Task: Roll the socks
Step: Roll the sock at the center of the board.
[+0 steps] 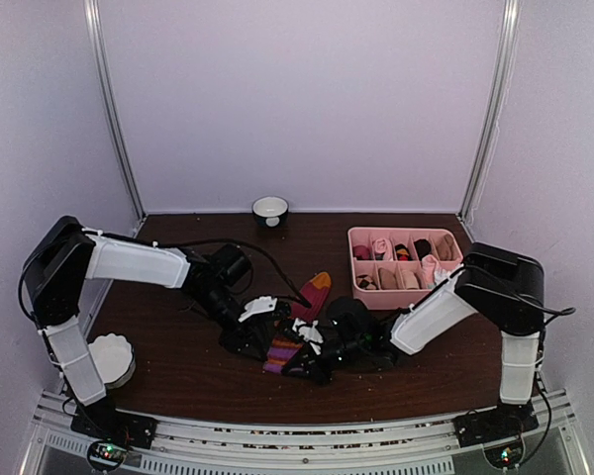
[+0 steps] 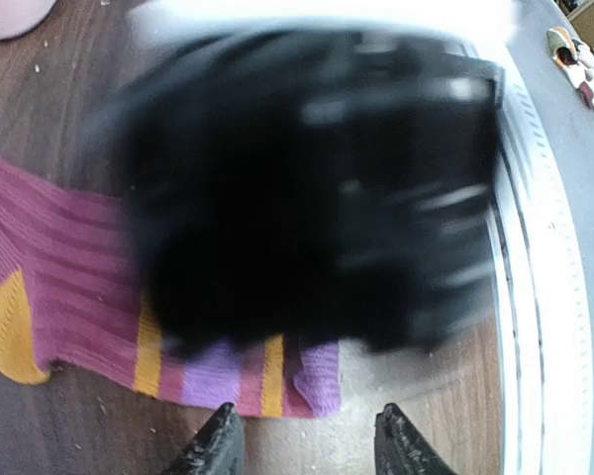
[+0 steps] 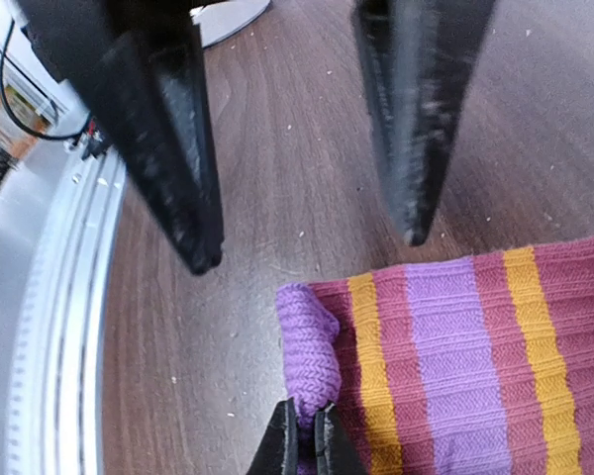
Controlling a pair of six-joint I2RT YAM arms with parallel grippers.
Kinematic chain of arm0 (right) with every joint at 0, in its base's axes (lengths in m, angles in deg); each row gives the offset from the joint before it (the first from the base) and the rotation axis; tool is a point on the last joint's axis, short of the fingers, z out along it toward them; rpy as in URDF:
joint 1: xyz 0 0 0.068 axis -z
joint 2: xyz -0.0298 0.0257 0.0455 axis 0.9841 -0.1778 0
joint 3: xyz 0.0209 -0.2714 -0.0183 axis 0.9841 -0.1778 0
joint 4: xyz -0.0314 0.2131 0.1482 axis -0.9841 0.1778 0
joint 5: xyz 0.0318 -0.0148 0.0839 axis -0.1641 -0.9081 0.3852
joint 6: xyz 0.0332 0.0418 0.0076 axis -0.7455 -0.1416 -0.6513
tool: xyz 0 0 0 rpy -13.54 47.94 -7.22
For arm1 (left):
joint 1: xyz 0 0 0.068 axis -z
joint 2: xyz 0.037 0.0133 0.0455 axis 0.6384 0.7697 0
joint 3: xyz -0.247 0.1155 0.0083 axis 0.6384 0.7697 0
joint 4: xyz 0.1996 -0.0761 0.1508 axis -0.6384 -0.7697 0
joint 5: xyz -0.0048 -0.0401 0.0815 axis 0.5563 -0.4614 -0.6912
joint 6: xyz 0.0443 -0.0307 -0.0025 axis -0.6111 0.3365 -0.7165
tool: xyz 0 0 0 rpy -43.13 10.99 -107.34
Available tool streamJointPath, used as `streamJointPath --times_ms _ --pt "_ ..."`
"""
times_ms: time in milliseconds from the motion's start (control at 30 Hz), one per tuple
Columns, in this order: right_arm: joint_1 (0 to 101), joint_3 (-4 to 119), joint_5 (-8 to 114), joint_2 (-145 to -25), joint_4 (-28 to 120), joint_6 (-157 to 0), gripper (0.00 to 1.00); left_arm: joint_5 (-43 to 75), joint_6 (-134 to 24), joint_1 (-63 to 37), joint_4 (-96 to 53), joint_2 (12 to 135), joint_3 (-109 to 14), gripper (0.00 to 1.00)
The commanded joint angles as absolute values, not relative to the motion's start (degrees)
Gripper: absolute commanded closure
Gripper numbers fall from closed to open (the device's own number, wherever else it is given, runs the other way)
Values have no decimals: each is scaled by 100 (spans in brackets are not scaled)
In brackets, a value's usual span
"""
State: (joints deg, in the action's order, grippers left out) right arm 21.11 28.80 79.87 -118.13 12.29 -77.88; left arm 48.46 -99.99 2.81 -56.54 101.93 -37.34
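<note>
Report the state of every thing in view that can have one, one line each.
striped sock: unrolled, lying flat, with the purple cuff edge bunched up where it is pinched
right pincer: shut on the striped sock's cuff edge
left pincer: open, holding nothing, poised by the cuff
pink tray: upright, compartments filled
white bowl: upright, contents not visible

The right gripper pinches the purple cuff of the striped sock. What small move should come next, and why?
Probably lift the cuff slightly and fold it over toward the heel, starting the roll. The right gripper is shut on the cuff's edge, the sock lies flat, and the left gripper is open, off the fabric.
</note>
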Motion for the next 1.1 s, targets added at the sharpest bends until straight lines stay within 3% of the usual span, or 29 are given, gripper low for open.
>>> streamJointPath --times_ms 0,200,433,867,1067 --pt "2303 3086 8740 -12353 2331 -8928 100 4832 -10299 372 -5373 10122 -3636 57" --pt "2581 3375 8915 -12733 2863 -9411 100 4718 -10390 625 -5181 9976 -3370 60" --pt "2783 3110 9170 -12927 2203 -10001 100 4052 -10453 836 -4693 9902 -3126 60" --pt "2802 3061 9189 -12956 2305 -9863 100 3201 -10406 998 -4463 10219 -3296 65" --pt "2808 3032 8972 -12849 2422 -9705 100 3557 -10469 1007 -4837 10218 -3383 88"
